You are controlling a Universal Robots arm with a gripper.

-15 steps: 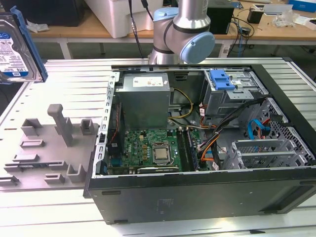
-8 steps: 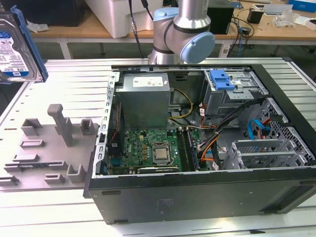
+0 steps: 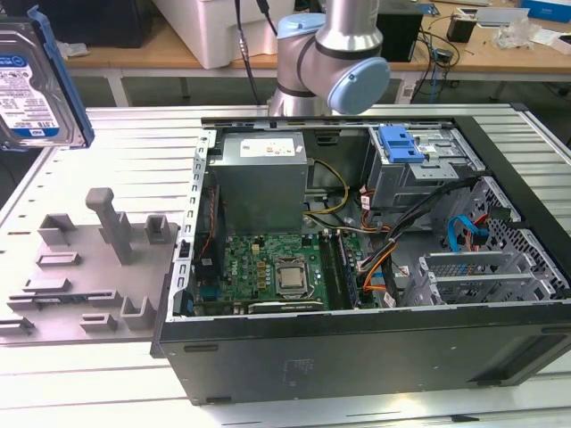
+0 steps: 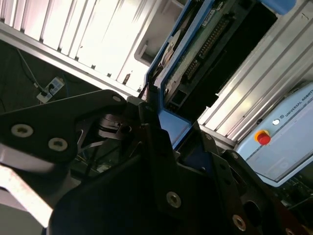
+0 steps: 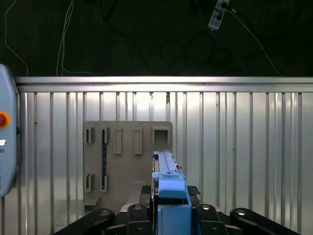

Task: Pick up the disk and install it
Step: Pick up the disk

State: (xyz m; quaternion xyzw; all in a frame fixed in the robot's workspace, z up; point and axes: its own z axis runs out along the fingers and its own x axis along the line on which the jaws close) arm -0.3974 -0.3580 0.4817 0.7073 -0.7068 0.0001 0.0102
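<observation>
**A:** Where is the disk (image 3: pixel 36 85) sitting now?

**B:** It is hanging in the air at the exterior view's far left. Its label is facing the camera and its blue rail is running along one edge.

**A:** What is holding it up?

**B:** The hand (image 5: pixel 168 215) is grasping it. In the first wrist view the disk (image 5: pixel 166 171) is standing edge-on between the fingers (image 5: pixel 204 211), which are pressing on both of its sides. In the second wrist view the hand (image 4: pixel 161 127) is clamping the disk (image 4: pixel 205 44) at its blue end.

**A:** What is lying under it?

**B:** A grey fixture (image 3: pixel 85 259) is lying flat on the ribbed surface (image 3: pixel 134 152), and the disk is hanging clear of both.

**A:** And the case?

**B:** The case (image 3: pixel 357 357) is lying open on the surface at the exterior view's right, well apart from the disk. A blue latch (image 3: pixel 400 143) is sitting on its drive cage.
</observation>
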